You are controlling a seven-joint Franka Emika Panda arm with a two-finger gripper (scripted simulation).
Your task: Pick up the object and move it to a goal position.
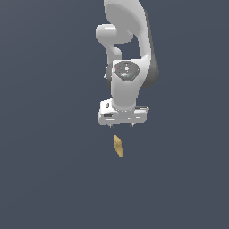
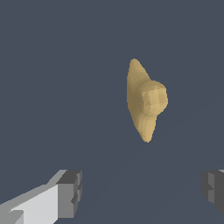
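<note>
Nearest the exterior camera lies the object, a small yellow-tan lumpy piece with tapered ends, resting on the flat dark grey floor. It sits apart from the gripper, nothing touching it.

Beyond the object, the gripper hangs pointing down, both fingertips just showing under the white hand. Jaws stand wide apart and hold nothing. In the wrist view the two dark finger pads flank a broad gap, and the object lies ahead of that gap, not between the pads. How high the tips are above the floor I cannot tell.

Beyond the gripper, the white arm rises out of the exterior view. No goal marker is visible in either picture.

Handling, as judgement: object looks rigid and light, a faceted solid with no sign of give. Much narrower than the jaw opening, so clearance is ample. A rounded knob bulges at mid-length in the wrist view; ends taper to points. Best hold is likely across the short width at or just beside the knob, where the body is thickest; the tapered ends would offer little contact and could let it pivot or squirt out. Uneven faces may make the pads seat unevenly, so it may rotate slightly on closing.

Task stage, as judgement: approach, grasp not yet made.
</note>
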